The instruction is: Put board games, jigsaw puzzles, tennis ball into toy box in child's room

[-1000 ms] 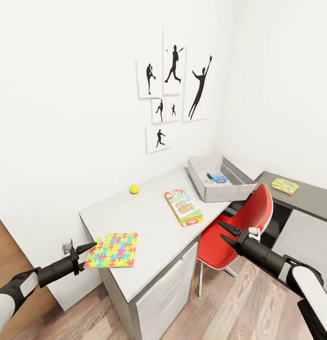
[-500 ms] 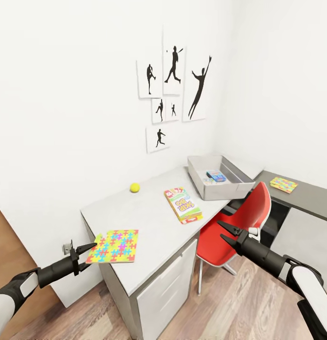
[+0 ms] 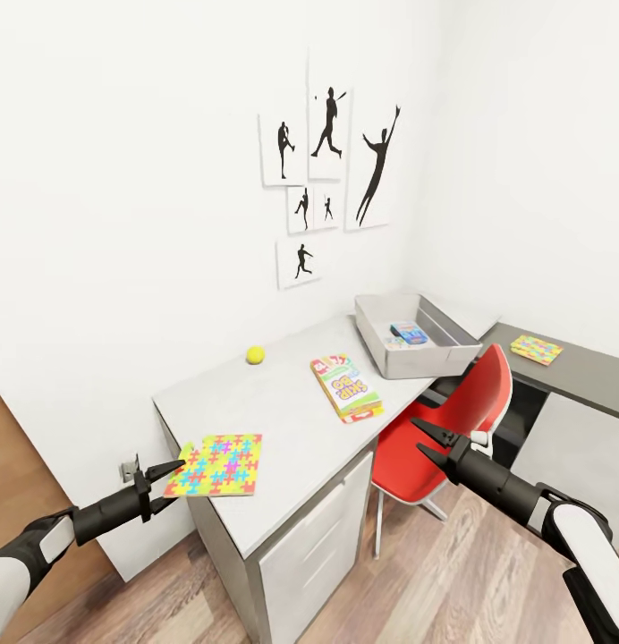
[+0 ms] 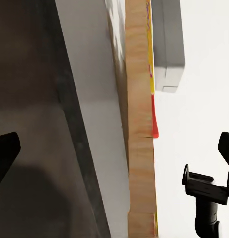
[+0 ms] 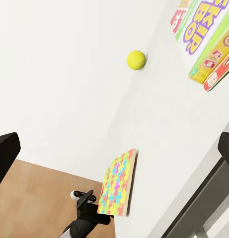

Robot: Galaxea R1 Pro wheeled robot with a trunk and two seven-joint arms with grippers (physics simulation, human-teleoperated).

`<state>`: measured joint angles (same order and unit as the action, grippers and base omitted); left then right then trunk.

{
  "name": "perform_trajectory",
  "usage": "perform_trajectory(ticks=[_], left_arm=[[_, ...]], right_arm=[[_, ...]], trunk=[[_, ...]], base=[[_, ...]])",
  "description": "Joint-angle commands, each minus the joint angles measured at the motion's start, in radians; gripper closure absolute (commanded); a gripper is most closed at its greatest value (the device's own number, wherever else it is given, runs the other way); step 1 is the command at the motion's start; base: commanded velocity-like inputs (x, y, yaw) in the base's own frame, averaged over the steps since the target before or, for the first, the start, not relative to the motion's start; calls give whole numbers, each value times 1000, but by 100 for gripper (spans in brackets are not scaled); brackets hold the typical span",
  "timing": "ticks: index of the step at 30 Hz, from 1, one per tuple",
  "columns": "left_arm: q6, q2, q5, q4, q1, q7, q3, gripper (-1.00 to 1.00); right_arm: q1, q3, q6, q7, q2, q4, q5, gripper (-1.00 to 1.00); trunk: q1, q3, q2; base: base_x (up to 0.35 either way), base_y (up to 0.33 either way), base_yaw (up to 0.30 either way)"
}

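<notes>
Over on the left of the head view, the left gripper [image 3: 165,477] is held out with its two black fingers apart and the edge of a jigsaw puzzle between them, not yet gripped. It hangs just beside the near left corner of the table [image 3: 283,429]. This jigsaw puzzle [image 3: 215,466] with yellow, pink, green and blue pieces is laid flat on that corner, and its edge sticks out a little past the table edge, between the fingertips. In the right wrist view the same puzzle [image 5: 116,184] is seen with the left gripper [image 5: 84,197] next to it.

Farther back on the table, near the white wall, the small yellow-green tennis ball [image 3: 254,356] is seen alone. Next, in the middle of the table, a SKIP-BO board game [image 3: 346,387] is laid flat. Behind it, at the far end, the grey-white toy box [image 3: 385,353] is placed, and a small blue box [image 3: 408,334] is seen inside it.

A red chair [image 3: 453,420] is pushed in by the table. In front of it, the right gripper [image 3: 426,440] is held up with its fingers apart and empty. On the far right, a second jigsaw puzzle [image 3: 536,349] is laid on a dark grey cabinet [image 3: 587,371].
</notes>
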<state>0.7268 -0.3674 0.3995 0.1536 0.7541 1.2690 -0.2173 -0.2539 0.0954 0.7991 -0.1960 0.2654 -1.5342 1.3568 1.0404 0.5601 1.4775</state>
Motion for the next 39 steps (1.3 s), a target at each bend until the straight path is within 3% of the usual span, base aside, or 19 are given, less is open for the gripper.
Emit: perform_trajectory(ticks=[1,26,27,39], left_arm=[[9,0,-1,0,1,3,-2,-100],[8,8,-1,0,1,0,-2,-100],[7,8,-1,0,1,0,-2,100],[7,8,-1,0,1,0,-2,100]], right_arm=[[-1,1,5,-5,0,0,-4,-100],[-1,1,5,-5,0,0,-4,-100],[-1,1,5,-5,0,0,-4,-100],[-1,1,5,-5,0,0,-4,-100]], trunk=[[0,1,1],[0,1,1],[0,1,1],[0,1,1]], base=[[0,0,0],[-30,0,0],[0,0,0],[0,0,0]])
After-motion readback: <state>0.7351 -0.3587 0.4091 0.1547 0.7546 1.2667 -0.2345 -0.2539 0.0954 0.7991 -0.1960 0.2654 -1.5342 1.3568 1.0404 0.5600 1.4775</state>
